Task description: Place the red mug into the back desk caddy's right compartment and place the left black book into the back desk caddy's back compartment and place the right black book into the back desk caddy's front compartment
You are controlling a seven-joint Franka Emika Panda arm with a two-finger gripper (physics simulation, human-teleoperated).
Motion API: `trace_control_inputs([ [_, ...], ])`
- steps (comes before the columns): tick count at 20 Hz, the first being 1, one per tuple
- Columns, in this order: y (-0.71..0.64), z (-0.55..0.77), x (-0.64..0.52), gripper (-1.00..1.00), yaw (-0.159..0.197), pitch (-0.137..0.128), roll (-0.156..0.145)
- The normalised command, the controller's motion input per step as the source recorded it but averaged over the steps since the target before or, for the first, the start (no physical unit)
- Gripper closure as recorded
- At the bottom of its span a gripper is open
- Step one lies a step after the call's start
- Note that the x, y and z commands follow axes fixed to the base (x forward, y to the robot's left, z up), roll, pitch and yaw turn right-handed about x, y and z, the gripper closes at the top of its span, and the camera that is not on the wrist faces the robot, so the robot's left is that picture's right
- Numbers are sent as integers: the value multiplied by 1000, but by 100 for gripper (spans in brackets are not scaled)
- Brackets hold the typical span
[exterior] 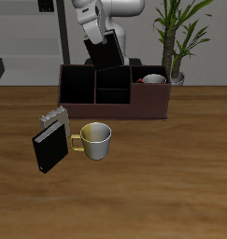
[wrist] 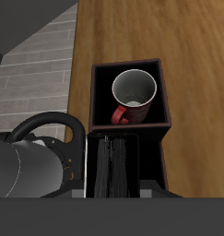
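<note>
The back desk caddy (exterior: 113,96) is the largest thing here, and it stands directly below the gripper (exterior: 107,54). Its right compartment (wrist: 132,92) is just beside the gripper and already holds the red mug (wrist: 133,95), which sits upright with its handle toward the gripper. So I judge the mug step as finished.

The step in hand seems to be the placing of a black book. The gripper is closed on one black book (exterior: 108,53), which hangs tilted above the middle black-walled partitions of the caddy. In the wrist view this book appears between the fingers, edge-on, over a dark section next to the mug's compartment. From these pictures I cannot tell whether it is the left or the right book, nor whether it is aimed at the back or the front compartment.

The other black book (exterior: 50,147) stands on the table, well apart from the gripper and nearer the table's front edge, with a grey patterned book (exterior: 53,118) just behind it and a pale mug (exterior: 94,140) beside it.

The next move, I think, calls for making the held book more upright, lowering it straight into its narrow section without hitting the partition walls, and only then opening the fingers.
</note>
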Motion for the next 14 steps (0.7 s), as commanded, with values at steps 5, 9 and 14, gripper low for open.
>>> trace_control_inputs([
  [5, 0, -97, -2, 100, 1, 9, -2],
  [9, -20, -175, -13, 100, -12, 44, -3],
  [14, -7, -176, 3, 100, -13, 37, -10],
])
